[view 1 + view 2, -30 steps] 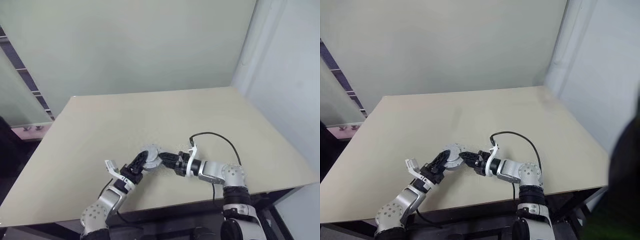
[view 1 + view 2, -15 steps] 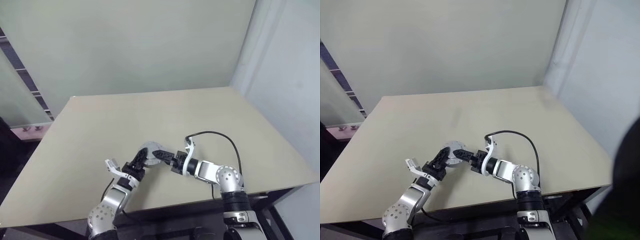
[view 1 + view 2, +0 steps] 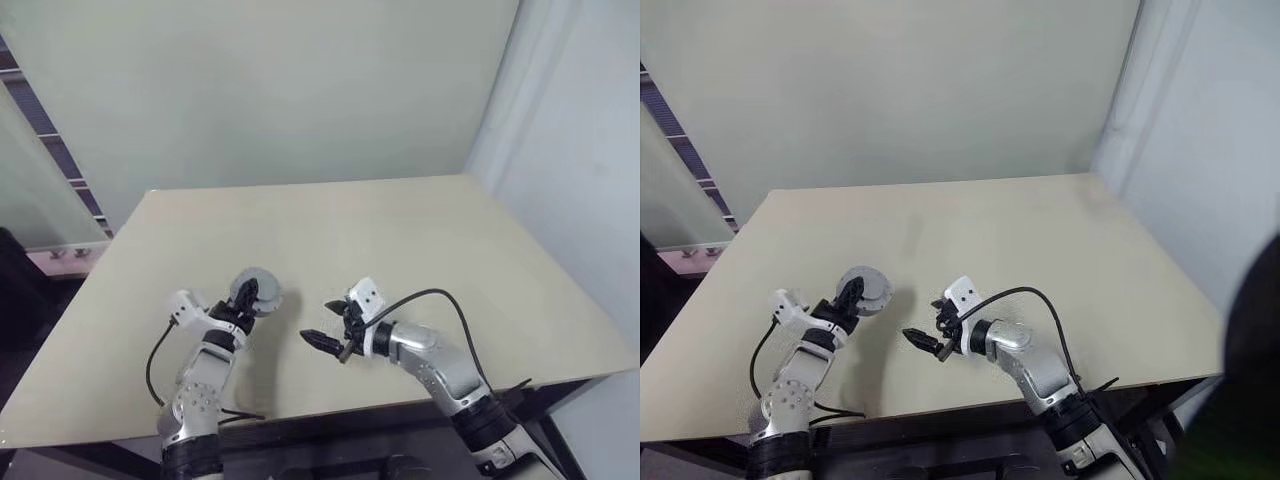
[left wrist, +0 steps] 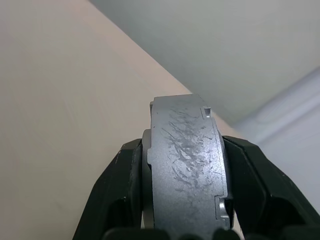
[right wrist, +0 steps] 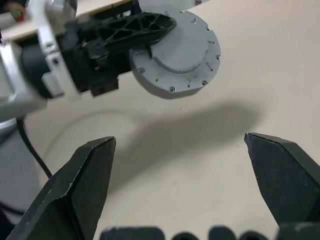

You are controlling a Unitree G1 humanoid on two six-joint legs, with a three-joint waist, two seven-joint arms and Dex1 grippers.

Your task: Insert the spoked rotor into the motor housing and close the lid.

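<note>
The left gripper (image 3: pixel 243 297) has a round grey metal assembly (image 3: pixel 255 290) clamped edge-on between its two black fingers, raised clear of the tabletop (image 3: pixel 400 240) at lower left of the head view. In the right wrist view its flat face shows — pale grey, a raised centre, small holes round the rim — while the left wrist view gives the scratched outer wall pinched from both sides. I take it for the motor housing with the lid on; whether the spoked rotor sits inside, I can't tell, and no loose rotor or lid lies on the tabletop.

The right gripper (image 3: pixel 329 333) hangs near the middle of the lower frame, jaws spread wide and empty, just beside the assembly but apart from it.

To finish well, I'd judge the left should keep the disc steady and level, and the right should come in square on the flat face — pressing evenly, not at one edge, so the lid seats without cocking.

Little stands in the way: bare tabletop, a wall behind, and the right arm's black cable (image 3: pixel 440 297) looping near the wrist.
</note>
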